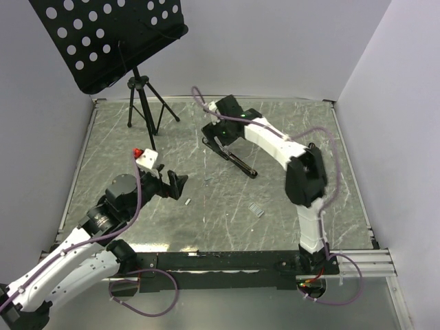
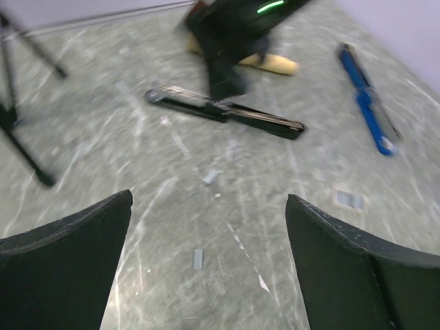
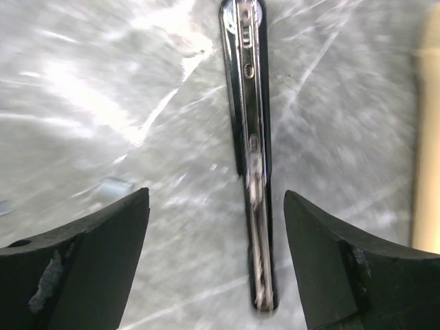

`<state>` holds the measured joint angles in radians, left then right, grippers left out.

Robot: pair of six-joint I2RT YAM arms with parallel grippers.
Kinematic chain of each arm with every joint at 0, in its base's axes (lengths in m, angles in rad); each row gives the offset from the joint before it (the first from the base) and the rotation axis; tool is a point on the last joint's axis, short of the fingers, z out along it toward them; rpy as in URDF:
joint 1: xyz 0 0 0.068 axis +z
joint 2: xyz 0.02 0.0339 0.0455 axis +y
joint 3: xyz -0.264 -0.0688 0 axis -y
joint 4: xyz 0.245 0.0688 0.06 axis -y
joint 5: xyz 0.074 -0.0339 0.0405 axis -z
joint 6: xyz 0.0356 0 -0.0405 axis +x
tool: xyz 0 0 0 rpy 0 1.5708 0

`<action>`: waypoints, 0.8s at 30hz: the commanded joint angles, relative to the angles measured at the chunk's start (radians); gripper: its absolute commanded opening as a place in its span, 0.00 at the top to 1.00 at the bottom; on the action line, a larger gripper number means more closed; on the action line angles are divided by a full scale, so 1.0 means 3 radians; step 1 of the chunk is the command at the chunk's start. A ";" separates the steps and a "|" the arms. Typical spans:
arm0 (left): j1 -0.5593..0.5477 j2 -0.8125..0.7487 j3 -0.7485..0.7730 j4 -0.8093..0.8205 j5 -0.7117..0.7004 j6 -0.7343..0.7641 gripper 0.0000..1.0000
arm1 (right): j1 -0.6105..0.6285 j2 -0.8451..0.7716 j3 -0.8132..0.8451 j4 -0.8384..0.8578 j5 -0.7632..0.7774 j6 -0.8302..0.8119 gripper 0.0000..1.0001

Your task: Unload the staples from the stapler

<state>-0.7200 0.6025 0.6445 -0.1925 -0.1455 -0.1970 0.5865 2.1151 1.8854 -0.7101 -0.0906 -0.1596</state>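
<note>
Right wrist view: we see the right gripper (image 3: 214, 201) with jaws wide and empty above the stapler (image 3: 253, 158), which lies on the table (image 3: 103, 103) from 12 to 6 o'clock, while the left gripper (image 2: 208, 199) also gapes wide, holding nothing.

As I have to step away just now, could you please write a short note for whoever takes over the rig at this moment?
Left gripper: open, empty, above the table, short of the stapler.
Right gripper: open, empty, directly over the stapler, which lies unfolded flat.
Staples: three loose strips on the table, on the near side of the stapler.
Done: stapler opened, some staples out.
Left: check the magazine; the pictures do not show whether any remain inside.
</note>
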 commanded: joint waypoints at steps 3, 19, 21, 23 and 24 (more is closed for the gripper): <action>0.0038 0.0236 0.0178 -0.0110 -0.0910 -0.0621 0.03 | 0.0024 -0.0929 -0.0628 0.0312 -0.0005 0.0511 0.13; 0.1039 0.1238 0.0587 -0.0933 -0.0431 -0.1777 0.09 | 0.0192 -0.2060 -0.2537 0.1115 -0.0404 0.1677 0.22; 0.1162 0.1366 0.0633 -0.0938 -0.0165 -0.1838 0.10 | 0.0279 -0.2009 -0.2450 0.1018 -0.0312 0.1677 0.24; 0.1290 0.1443 0.0649 -0.0893 -0.0037 -0.1834 0.10 | 0.0351 -0.1942 -0.2394 0.0946 -0.0164 0.1652 0.24; 0.1321 0.1468 0.0644 -0.0872 0.0060 -0.1808 0.11 | 0.0371 -0.1922 -0.2389 0.0946 -0.0133 0.1627 0.24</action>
<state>-0.3676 1.0237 0.7914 -0.4484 -0.2817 -0.7033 0.6632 1.5295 1.1172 -0.4492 -0.1974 0.3038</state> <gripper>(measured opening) 0.901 0.761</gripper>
